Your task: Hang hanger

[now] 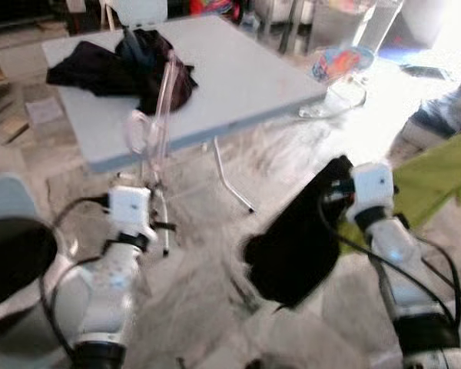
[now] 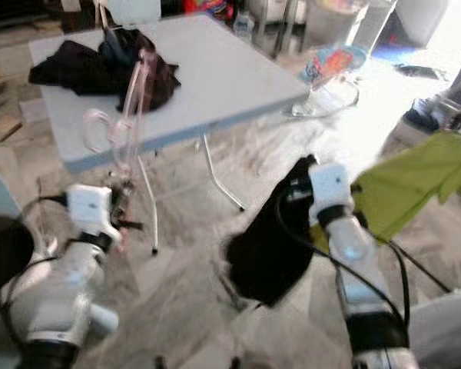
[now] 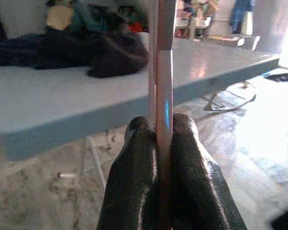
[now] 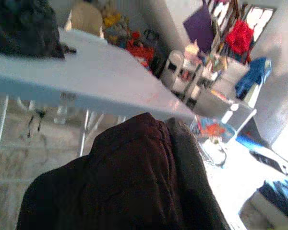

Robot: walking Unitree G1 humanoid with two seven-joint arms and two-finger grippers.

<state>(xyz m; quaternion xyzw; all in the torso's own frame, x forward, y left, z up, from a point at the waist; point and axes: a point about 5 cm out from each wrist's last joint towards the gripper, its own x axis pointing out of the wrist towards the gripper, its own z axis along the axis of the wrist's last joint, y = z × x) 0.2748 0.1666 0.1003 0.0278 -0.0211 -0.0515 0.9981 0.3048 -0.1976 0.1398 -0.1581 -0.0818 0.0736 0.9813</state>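
A clear pinkish plastic hanger (image 1: 160, 104) stands upright in front of the table's near edge, its hook loop to the left. My left gripper (image 1: 161, 221) is shut on its lower end; in the left wrist view both black fingers (image 3: 134, 182) press on the hanger's bar (image 3: 164, 72). To the right, my right gripper (image 1: 336, 186) is shut on a black garment (image 1: 296, 242), which hangs limp above the floor. In the right wrist view the garment (image 4: 120, 182) drapes over the fingers (image 4: 189, 158).
A grey folding table (image 1: 238, 77) stands ahead with a pile of dark clothes (image 1: 123, 65) on its left part. A green cloth (image 1: 438, 181) lies at the right. A clear chair with colourful items (image 1: 338, 69) sits past the table's right corner. The floor is marble.
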